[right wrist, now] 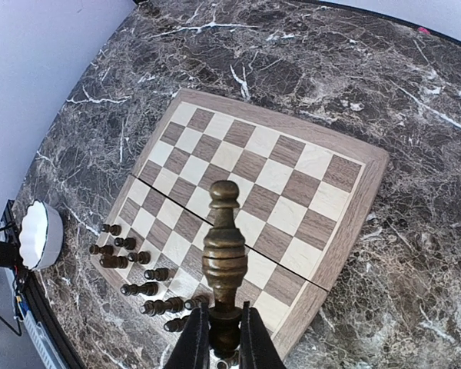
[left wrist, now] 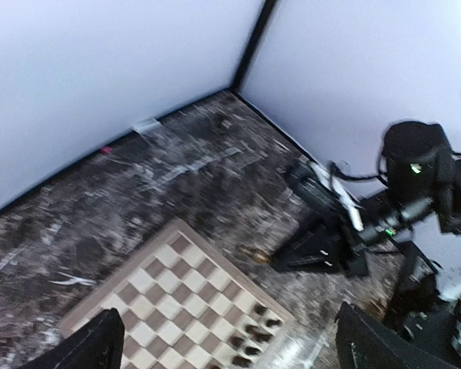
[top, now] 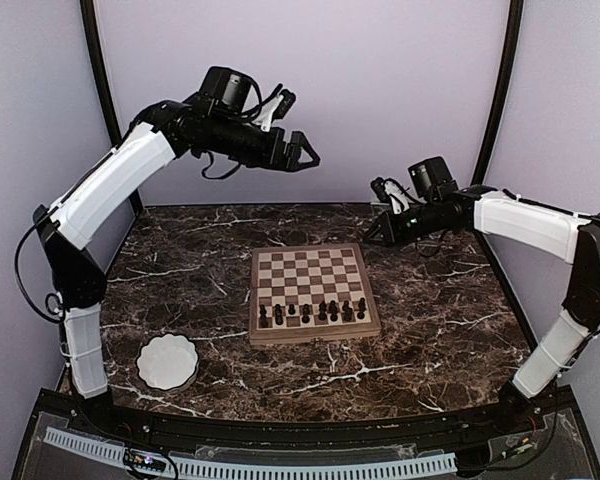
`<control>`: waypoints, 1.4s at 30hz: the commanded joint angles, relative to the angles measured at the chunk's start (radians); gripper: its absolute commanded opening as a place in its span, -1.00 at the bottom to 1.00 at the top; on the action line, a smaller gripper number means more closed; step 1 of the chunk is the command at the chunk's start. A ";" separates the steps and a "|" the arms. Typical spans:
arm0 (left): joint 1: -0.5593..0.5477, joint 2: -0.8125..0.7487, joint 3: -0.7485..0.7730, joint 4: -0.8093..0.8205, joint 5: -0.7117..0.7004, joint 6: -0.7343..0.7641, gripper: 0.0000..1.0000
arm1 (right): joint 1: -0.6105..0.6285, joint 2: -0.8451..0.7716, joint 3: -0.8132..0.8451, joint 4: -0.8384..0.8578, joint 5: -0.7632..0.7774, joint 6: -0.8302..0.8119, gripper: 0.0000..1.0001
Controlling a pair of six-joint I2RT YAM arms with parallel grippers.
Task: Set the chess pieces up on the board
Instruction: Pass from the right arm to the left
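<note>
Marble table [top: 430,330] | chess pieces [top: 320,312] line 6 o'clock edge of board [top: 310,268] | left gripper [top: 308,152] gapes empty | right gripper [right wrist: 223,332] pinches one brown piece [right wrist: 223,254]

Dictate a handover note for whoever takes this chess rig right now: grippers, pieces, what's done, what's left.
Left gripper: open, holding nothing, raised over the table's far middle.
Right gripper: shut on the base of one brown chess piece, in the air beyond the board's far right corner.
Done: dark pieces sit on the board's near rows.
Left: place the held piece; far rows bare.
</note>
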 commanded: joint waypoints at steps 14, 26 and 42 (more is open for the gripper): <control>0.171 -0.311 -0.795 0.582 0.307 -0.311 -0.05 | 0.088 -0.071 -0.019 -0.036 -0.159 -0.110 -0.90; 0.105 -0.227 -1.106 1.108 0.829 -0.594 -0.18 | 0.198 -0.011 -0.009 -0.040 -0.175 -0.141 -0.90; 0.086 -0.157 -1.097 1.102 0.843 -0.647 -0.33 | 0.221 0.019 0.050 -0.057 -0.217 -0.151 -0.90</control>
